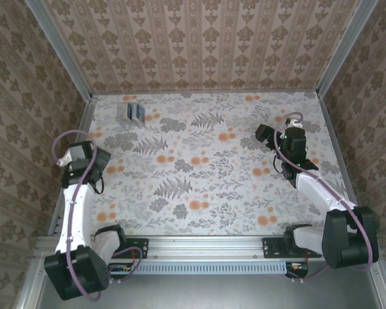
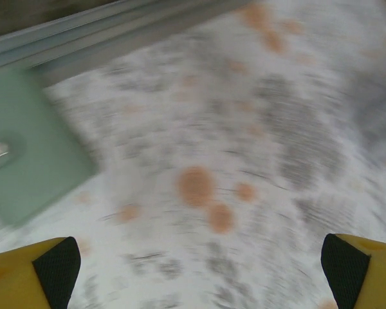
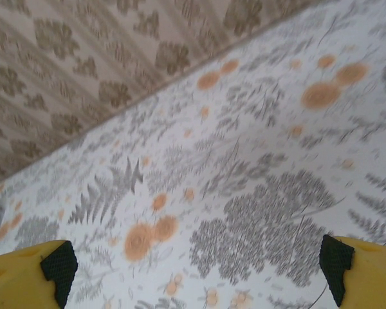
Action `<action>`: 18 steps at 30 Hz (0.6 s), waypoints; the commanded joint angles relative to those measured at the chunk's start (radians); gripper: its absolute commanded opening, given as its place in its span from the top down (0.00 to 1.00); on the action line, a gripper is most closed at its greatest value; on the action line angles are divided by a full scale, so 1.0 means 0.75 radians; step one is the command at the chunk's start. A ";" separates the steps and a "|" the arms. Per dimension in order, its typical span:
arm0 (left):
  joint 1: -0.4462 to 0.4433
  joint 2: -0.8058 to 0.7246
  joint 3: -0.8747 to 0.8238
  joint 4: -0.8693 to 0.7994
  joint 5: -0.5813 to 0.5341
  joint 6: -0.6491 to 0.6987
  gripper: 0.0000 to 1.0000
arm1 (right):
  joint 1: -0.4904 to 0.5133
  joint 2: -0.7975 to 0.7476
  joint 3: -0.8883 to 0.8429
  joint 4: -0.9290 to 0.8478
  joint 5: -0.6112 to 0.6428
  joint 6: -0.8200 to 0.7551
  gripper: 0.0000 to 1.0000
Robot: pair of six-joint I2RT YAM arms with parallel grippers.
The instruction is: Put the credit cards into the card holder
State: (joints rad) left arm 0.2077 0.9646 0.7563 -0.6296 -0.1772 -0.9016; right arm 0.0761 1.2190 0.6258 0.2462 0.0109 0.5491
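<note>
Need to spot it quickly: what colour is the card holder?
The card holder is pale grey-green, clearest in the left wrist view.

The tabletop (image 1: pixel 206 161) is printed white with grey ferns and orange blossoms, and the walls (image 1: pixel 199 45) are papered beige with brown floral stripes. The card holder (image 2: pixel 32 161) is coloured pale grey-green, while the left claw (image 2: pixel 199 267) and right claw (image 3: pixel 196 267) are finished yellow with black pads (image 2: pixel 56 267).
</note>
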 commanded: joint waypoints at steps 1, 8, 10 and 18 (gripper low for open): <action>0.077 0.053 0.010 -0.287 -0.126 -0.295 0.00 | 0.040 0.059 0.070 -0.091 0.000 0.026 0.00; 0.220 0.279 0.097 -0.388 -0.191 -0.250 0.00 | 0.123 0.177 0.231 -0.243 -0.036 -0.039 0.00; 0.251 0.363 0.130 -0.420 -0.223 -0.251 0.00 | 0.125 0.194 0.252 -0.258 -0.058 -0.036 0.00; 0.275 0.622 0.219 -0.284 -0.208 -0.062 0.00 | 0.146 0.187 0.270 -0.302 -0.092 -0.053 0.00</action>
State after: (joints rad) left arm 0.4232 1.3888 0.8661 -0.8516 -0.3080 -1.0180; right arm 0.1757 1.3575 0.7921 0.0689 -0.0368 0.5304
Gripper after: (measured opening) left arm 0.999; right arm 0.996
